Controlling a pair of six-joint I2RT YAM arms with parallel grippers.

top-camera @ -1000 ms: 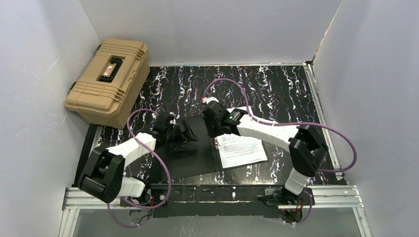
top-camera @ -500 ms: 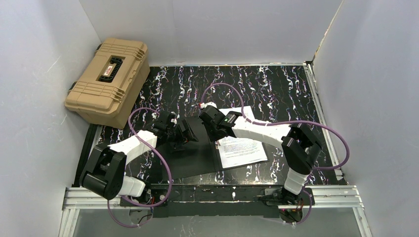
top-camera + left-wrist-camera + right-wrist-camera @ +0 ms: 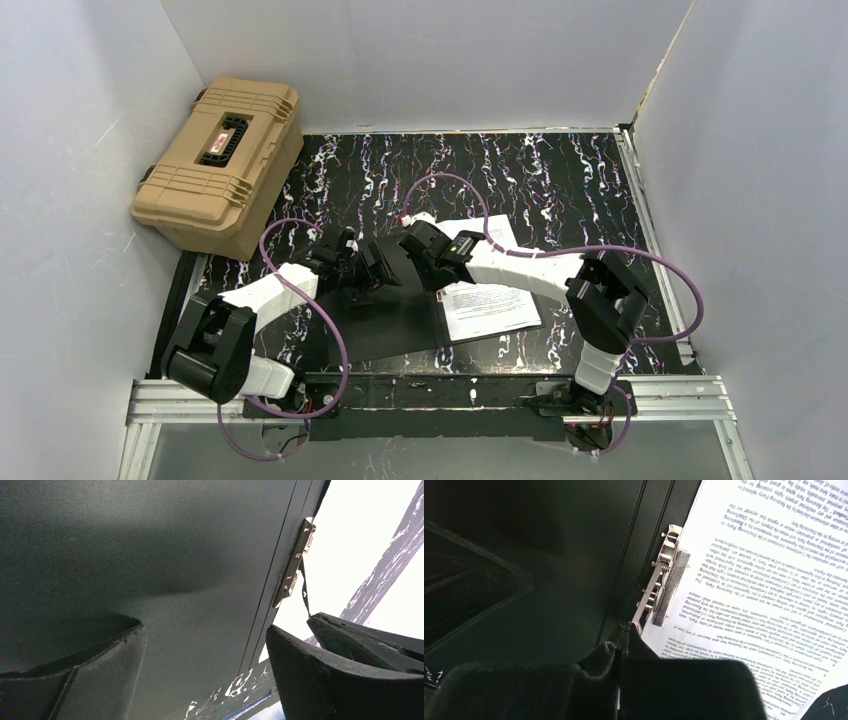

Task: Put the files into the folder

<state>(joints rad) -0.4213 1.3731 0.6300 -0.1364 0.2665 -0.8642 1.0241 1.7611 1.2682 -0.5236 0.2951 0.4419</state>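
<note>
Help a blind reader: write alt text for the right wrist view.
The right gripper, fingers together, has its tips at the lower end of a metal clip in the open folder, black inside. The clip's pad lies on the edge of a printed white sheet.

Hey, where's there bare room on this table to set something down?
Bare table runs along the far side, from the tan case to the right wall. Crowded middle: left gripper and right gripper meet over the open folder and files.
</note>
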